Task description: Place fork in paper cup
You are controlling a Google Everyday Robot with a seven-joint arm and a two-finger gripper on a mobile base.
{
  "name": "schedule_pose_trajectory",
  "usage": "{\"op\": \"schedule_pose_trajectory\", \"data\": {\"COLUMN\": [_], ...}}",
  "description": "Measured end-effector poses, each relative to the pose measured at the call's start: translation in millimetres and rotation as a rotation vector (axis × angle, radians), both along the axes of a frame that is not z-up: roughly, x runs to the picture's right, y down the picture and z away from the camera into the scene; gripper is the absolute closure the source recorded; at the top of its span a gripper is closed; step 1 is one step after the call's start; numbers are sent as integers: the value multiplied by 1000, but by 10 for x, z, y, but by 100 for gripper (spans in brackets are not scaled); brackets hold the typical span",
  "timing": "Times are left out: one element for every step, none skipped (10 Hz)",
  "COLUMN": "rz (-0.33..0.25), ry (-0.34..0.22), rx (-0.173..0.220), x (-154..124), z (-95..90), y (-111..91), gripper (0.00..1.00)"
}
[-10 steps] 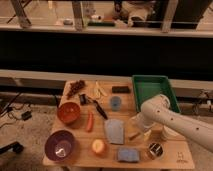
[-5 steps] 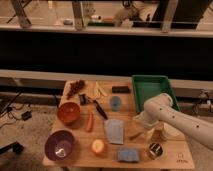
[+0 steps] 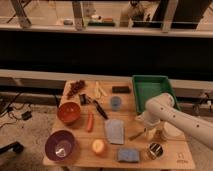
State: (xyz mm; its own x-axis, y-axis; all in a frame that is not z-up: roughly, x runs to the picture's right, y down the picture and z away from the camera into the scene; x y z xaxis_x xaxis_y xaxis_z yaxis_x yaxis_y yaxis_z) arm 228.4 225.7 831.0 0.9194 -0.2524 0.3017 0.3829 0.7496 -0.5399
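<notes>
We see a crowded wooden table [image 3: 176, 156]. A green tray [image 3: 150, 88] stands at its far right corner. Along the far edge lie a bunch of dark grapes [image 3: 76, 88], some pale strips [image 3: 100, 91] and a flat black object [image 3: 121, 89]. A small blue cup [image 3: 115, 103] stands near the middle, with a black-handled utensil [image 3: 100, 109] lying slantwise just left of it. On the left are an orange bowl [image 3: 69, 112] and, nearer us, a purple bowl [image 3: 61, 145], with a reddish carrot-like piece [image 3: 90, 121] beside them. A folded grey-blue cloth [image 3: 115, 131] lies in the middle, and an orange fruit [image 3: 98, 146], a blue sponge [image 3: 128, 155] and a shiny metal cup [image 3: 155, 150] line the near edge.

The white arm [image 3: 175, 116] reaches in from the right and bends down over the right half of the table. It covers much of the paper cup [image 3: 170, 131], which shows only as a pale rounded shape just under the forearm.

The gripper [image 3: 151, 132] hangs low over the table, between the cloth and the paper cup and just above the metal cup. Its jaws are released, and we see nothing held in them.

The fork [image 3: 136, 135] is a thin, tan sliver lying flat and slantwise on the wood — between the cloth's right edge and the gripper, very near the fingertips. We cannot tell whether they touch it, and its tines are too small to make out. It lies outside the paper cup.
</notes>
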Motion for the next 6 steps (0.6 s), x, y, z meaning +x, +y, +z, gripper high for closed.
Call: {"op": "schedule_pose_trajectory", "data": {"rz": [-2,-5,-6,-7,-11,-16], "ry": [2,1,0,0,-2,-5], "rx": [-1,-2,-3,-3,-3,-4], "x": [3,-4,-7,-8,-17,-29], "z": [2,3,-1,-4,-12,-19], "y": [8,16,19,24,25,37], "gripper": [20,20,20,20,20,20]}}
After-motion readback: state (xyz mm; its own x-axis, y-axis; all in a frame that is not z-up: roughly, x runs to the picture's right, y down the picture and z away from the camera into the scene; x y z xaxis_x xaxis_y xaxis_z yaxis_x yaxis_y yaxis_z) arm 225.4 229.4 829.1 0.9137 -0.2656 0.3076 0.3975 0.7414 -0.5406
